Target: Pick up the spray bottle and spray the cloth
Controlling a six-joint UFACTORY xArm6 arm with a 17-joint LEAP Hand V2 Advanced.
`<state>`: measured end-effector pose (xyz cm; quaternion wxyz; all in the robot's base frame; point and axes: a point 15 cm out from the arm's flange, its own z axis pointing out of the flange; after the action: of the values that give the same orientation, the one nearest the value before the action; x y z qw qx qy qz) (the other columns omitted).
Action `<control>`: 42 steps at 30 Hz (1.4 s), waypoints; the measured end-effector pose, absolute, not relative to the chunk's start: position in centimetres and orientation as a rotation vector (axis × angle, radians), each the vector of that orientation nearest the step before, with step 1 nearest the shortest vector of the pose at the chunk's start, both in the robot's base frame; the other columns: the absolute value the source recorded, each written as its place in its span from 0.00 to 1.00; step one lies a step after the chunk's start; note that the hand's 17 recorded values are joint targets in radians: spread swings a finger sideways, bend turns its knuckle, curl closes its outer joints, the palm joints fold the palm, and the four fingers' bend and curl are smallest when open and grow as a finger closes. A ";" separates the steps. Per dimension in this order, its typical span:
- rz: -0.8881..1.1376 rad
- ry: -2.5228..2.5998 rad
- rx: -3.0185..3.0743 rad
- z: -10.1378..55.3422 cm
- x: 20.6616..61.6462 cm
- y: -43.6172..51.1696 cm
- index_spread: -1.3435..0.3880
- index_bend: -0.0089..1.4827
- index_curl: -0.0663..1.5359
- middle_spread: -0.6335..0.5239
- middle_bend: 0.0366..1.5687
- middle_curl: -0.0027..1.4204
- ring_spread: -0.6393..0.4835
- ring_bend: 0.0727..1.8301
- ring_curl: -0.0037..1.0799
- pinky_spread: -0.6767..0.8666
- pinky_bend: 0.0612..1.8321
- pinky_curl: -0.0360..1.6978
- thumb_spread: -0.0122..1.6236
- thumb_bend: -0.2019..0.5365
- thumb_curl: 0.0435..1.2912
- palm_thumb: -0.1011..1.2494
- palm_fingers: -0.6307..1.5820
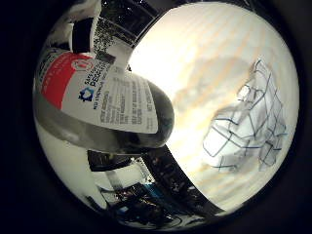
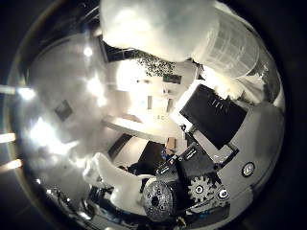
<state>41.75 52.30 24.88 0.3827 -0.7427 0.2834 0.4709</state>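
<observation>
One spray bottle (image 1: pixel 105 105) close against palm, robot hand (image 2: pixel 201 158) curled round it; checked cloth (image 1: pixel 251 122) crumpled on table (image 1: pixel 195 58).

The spray bottle (image 1: pixel 105 105) filled the view close to the palm; the checked cloth (image 1: pixel 251 122) lay crumpled on the table (image 1: pixel 195 63), apart from it.

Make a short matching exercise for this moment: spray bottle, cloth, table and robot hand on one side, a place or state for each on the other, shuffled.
Things:
1. spray bottle
2. cloth
3. table
4. robot hand

Places or states:
A. crumpled, white with dark grid lines
B. pale wooden surface with the cloth lying on it
C. close to the palm, filling much of the little finger side view, white and red label facing the camera
D. white and black parts with a gear, seen in the thumb side view

Pairs: 1-C, 2-A, 3-B, 4-D
</observation>
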 end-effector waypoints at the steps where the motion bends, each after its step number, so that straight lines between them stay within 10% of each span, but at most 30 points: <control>1: 1.209 0.723 -1.875 24.4 41.8 52.5 0.65 0.75 0.54 0.49 0.86 0.42 0.43 0.81 0.54 0.30 0.55 0.71 0.37 0.24 0.66 0.79 0.83; 42: 1.236 0.757 -1.905 10.2 38.9 54.8 0.65 0.66 0.53 0.49 0.80 0.41 0.44 0.77 0.51 0.27 0.54 0.64 0.31 0.22 0.65 0.73 0.79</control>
<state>38.87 54.79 10.20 0.3653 -0.7407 0.2945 0.4808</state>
